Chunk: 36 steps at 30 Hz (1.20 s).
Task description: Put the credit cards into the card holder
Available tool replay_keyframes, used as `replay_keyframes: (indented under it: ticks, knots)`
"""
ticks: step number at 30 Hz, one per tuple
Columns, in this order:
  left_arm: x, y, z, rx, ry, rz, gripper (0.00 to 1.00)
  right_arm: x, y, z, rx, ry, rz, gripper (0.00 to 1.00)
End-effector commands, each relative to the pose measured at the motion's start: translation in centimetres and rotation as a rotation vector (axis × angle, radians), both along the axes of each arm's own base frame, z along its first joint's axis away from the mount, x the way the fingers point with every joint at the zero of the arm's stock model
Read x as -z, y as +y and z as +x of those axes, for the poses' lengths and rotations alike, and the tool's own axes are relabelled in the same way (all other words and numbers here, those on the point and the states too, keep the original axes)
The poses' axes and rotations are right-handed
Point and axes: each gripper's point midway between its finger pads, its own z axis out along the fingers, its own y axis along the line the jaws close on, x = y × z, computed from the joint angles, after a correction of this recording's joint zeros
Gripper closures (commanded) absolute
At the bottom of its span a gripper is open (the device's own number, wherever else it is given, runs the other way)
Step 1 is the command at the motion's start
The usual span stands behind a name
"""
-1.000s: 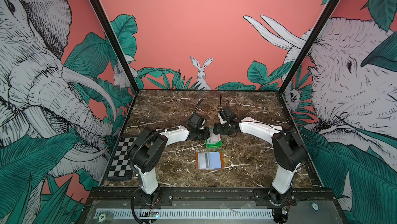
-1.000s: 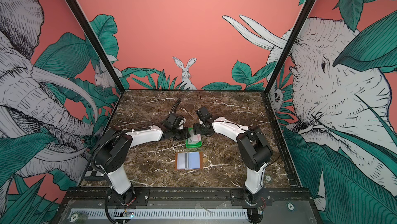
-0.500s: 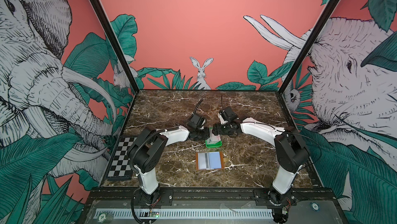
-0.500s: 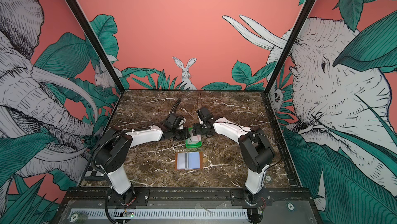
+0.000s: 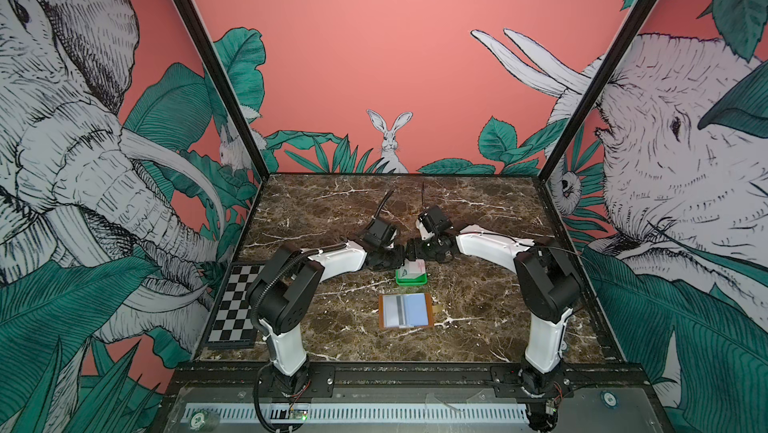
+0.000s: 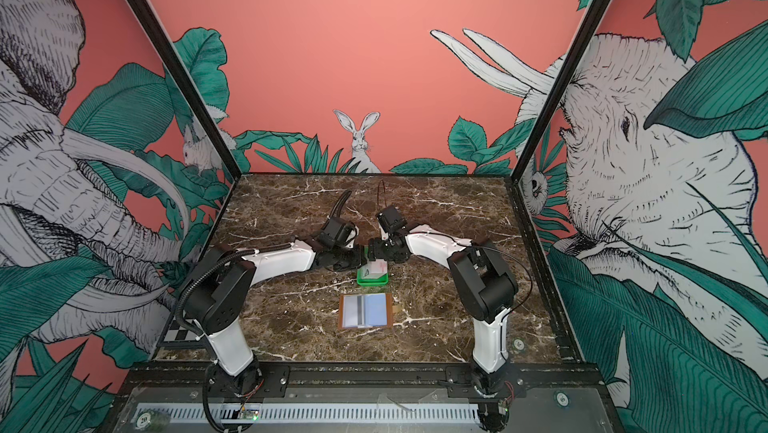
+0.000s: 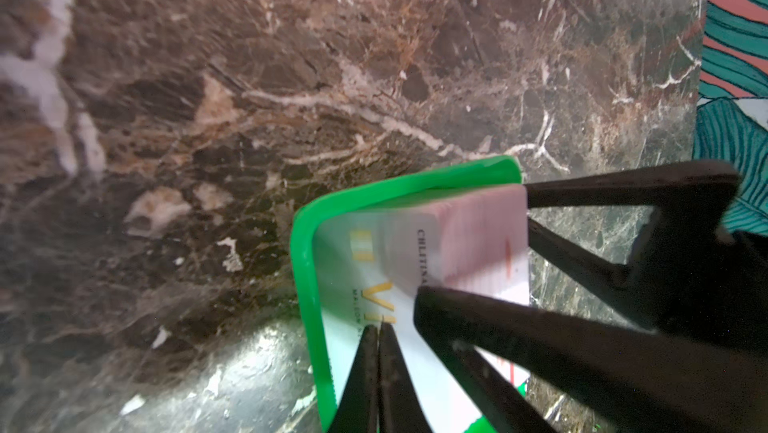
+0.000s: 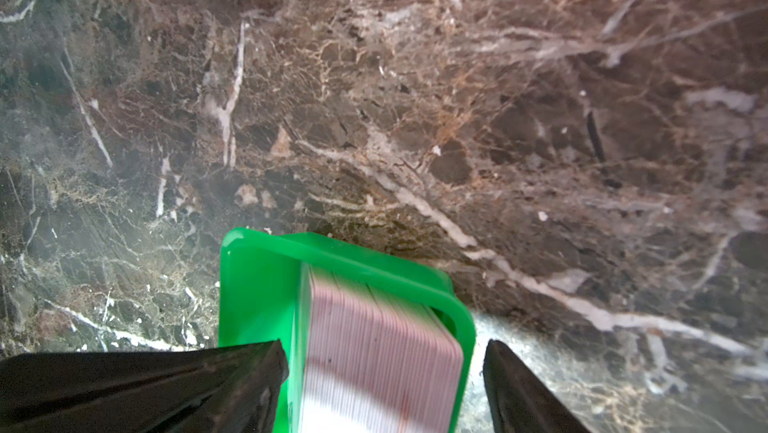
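Note:
The credit cards stand as a thick stack point(image 8: 374, 348) on edge inside a bright green tray point(image 8: 257, 285), with a white gold-printed card point(image 7: 357, 269) facing the left wrist camera. My right gripper point(image 8: 384, 358) is open and straddles the stack point(image 7: 478, 235); one finger is inside the tray, the other outside its rim. My left gripper point(image 7: 378, 329) is shut, its tips against the gold-printed card's face. In both top views the grippers point(image 5: 402, 260) point(image 6: 371, 255) meet over the tray. The tan card holder point(image 5: 431, 310) point(image 6: 390, 310) lies open nearer the front, with a grey-striped card point(image 5: 395, 310) and a pale blue card point(image 5: 415, 309) in its sleeves.
A black-and-white checkerboard point(image 5: 235, 302) lies at the left edge of the brown marble table point(image 5: 478, 285). Printed walls enclose the table on three sides. Both arm bases stand at the front rail.
The right gripper's jaws have spread wider around the card stack. The left gripper has stayed shut, and both arms have barely shifted over the tray.

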Motion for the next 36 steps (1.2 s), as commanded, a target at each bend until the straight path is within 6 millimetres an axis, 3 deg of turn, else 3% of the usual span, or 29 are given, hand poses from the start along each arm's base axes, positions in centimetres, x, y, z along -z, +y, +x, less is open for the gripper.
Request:
replay_keyframes:
  ticks: [1,5,13,36]
  knots:
    - [-1.7,0.1,1.0,0.0,-0.045,0.006,0.94,0.2,0.1,0.6,0.011,-0.007,0.003,0.25]
    - [-1.8,0.1,1.2,0.007,-0.053,0.02,0.94,0.5,0.1,0.6,0.013,-0.005,0.0,0.25]
    - [-0.2,0.8,1.4,-0.002,-0.028,0.056,0.94,0.7,-0.6,0.5,0.025,-0.008,-0.024,0.26]
    - [0.8,0.6,0.5,0.005,0.018,0.013,0.94,-1.6,-2.9,-0.3,0.035,-0.048,-0.052,0.26]
